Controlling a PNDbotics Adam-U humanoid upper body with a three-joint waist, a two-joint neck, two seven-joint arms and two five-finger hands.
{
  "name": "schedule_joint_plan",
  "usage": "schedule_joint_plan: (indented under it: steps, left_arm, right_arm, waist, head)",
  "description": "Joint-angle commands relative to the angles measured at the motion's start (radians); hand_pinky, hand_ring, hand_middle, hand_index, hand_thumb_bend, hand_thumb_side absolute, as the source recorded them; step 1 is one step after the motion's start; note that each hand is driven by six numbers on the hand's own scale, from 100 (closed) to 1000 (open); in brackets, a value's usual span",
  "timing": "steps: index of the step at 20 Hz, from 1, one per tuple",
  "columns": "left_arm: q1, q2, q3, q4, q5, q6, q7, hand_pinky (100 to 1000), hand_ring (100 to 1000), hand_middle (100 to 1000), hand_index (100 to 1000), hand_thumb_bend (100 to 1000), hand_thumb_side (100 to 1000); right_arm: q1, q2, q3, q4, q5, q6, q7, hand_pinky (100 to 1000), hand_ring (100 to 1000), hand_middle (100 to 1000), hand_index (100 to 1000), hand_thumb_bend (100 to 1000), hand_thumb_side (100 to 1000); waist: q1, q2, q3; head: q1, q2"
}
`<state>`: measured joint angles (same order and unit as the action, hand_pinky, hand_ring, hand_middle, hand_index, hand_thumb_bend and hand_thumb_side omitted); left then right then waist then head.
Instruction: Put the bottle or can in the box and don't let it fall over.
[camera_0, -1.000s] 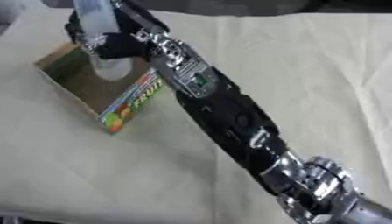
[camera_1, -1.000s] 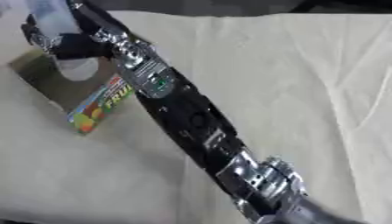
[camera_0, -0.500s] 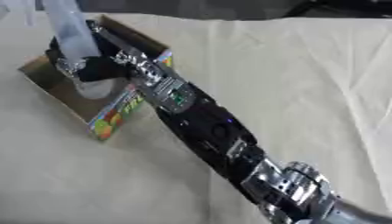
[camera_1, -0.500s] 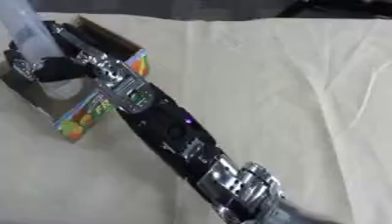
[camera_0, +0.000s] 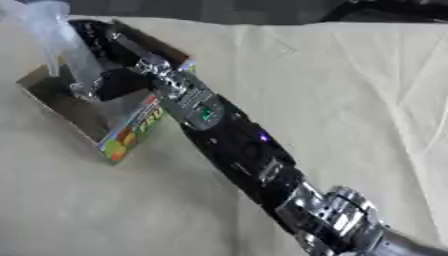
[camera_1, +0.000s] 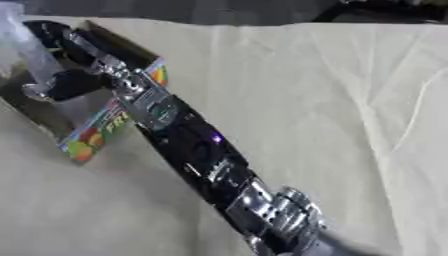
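Left eye view shows your right arm (camera_0: 236, 150) stretched in a long diagonal from the lower right corner up toward the far left corner of the tabletop (camera_0: 350, 90), which is covered in a pale cream cloth. The forearm is black with silver joints, and a small green light glows on the wrist section. Your right hand (camera_0: 109, 55) sits over the open cardboard box (camera_0: 105, 117), its dark fingers open beside the clear plastic bottle (camera_0: 66, 50) at about mid-height, on the bottle's right side.

The bottle is see-through, pale and bluish, with its cap end reaching the top edge of the view. It leans a little, top tipped toward the far left. Its lower end is down inside the box, near the box's printed near wall; you cannot tell whether the base rests flat on the box floor.

The box lies at an angle near the tabletop's left edge, open side up, brown inside, with a colourful fruit print on the near wall facing you. Your left hand shows in neither view.
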<state>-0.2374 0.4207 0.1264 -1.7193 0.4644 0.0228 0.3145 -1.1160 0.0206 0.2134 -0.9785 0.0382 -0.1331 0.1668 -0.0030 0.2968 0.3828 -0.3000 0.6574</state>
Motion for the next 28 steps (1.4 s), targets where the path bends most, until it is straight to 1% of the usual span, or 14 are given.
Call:
schedule_joint_plan:
  steps: [1, 4, 7, 10, 12, 17, 21, 24, 28]
  left_arm:
    - [-0.002, 0.024, 0.005, -0.011, -0.003, -0.001, -0.002, 820, 798, 735, 828, 709, 616]
    - [0.004, 0.026, 0.007, -0.01, -0.004, -0.002, 0.0, 820, 798, 735, 828, 708, 616]
    - [0.014, 0.029, 0.01, -0.008, -0.005, -0.003, 0.003, 820, 798, 735, 828, 708, 616]
    - [0.028, 0.033, 0.014, -0.006, -0.007, -0.004, 0.006, 821, 798, 735, 828, 707, 617]
    - [0.04, 0.037, 0.017, -0.004, -0.008, -0.006, 0.009, 821, 798, 735, 828, 706, 617]
    - [0.07, 0.048, 0.031, -0.004, -0.014, -0.013, 0.022, 821, 797, 735, 828, 705, 617]
    - [0.089, 0.054, 0.047, -0.01, -0.02, -0.02, 0.038, 822, 797, 736, 829, 705, 616]
    - [0.095, 0.059, 0.052, -0.015, -0.025, -0.023, 0.045, 822, 797, 736, 829, 705, 617]
    - [0.1, 0.065, 0.055, -0.023, -0.033, -0.024, 0.048, 822, 797, 736, 829, 704, 617]
  right_arm:
    - [-0.012, -0.014, -0.006, -0.042, -0.003, 0.029, -0.017, 874, 872, 789, 854, 495, 101]
    - [-0.002, -0.024, -0.008, -0.061, -0.024, 0.062, -0.024, 871, 872, 787, 854, 487, 116]
    - [0.009, -0.044, -0.01, -0.092, -0.062, 0.11, -0.028, 869, 871, 787, 854, 488, 116]
    - [0.033, -0.079, -0.007, -0.135, -0.114, 0.16, -0.021, 867, 870, 787, 854, 480, 118]
    - [0.054, -0.113, -0.005, -0.167, -0.151, 0.187, -0.017, 865, 868, 786, 853, 478, 114]
    - [0.127, -0.235, 0.01, -0.269, -0.251, 0.246, 0.005, 855, 868, 788, 855, 467, 113]
    - [0.183, -0.337, 0.016, -0.36, -0.33, 0.28, 0.02, 853, 870, 791, 857, 463, 105]
    - [0.233, -0.408, -0.002, -0.428, -0.377, 0.294, 0.01, 851, 871, 793, 859, 455, 112]
    - [0.319, -0.502, -0.058, -0.534, -0.444, 0.297, -0.024, 845, 866, 794, 858, 445, 102]
  waist:
    - [0.011, -0.024, -0.003]
    - [0.013, -0.031, -0.013]
    - [0.016, -0.04, -0.027]
    - [0.02, -0.052, -0.046]
    - [0.022, -0.062, -0.061]
    - [0.03, -0.083, -0.097]
    - [0.034, -0.091, -0.125]
    - [0.037, -0.094, -0.148]
    - [0.038, -0.096, -0.17]
  head:
    - [0.008, -0.008]
    - [0.019, -0.002]
    - [0.036, 0.006]
    - [0.057, 0.018]
    - [0.073, 0.028]
    - [0.124, 0.055]
    - [0.173, 0.075]
    - [0.198, 0.087]
    - [0.222, 0.095]
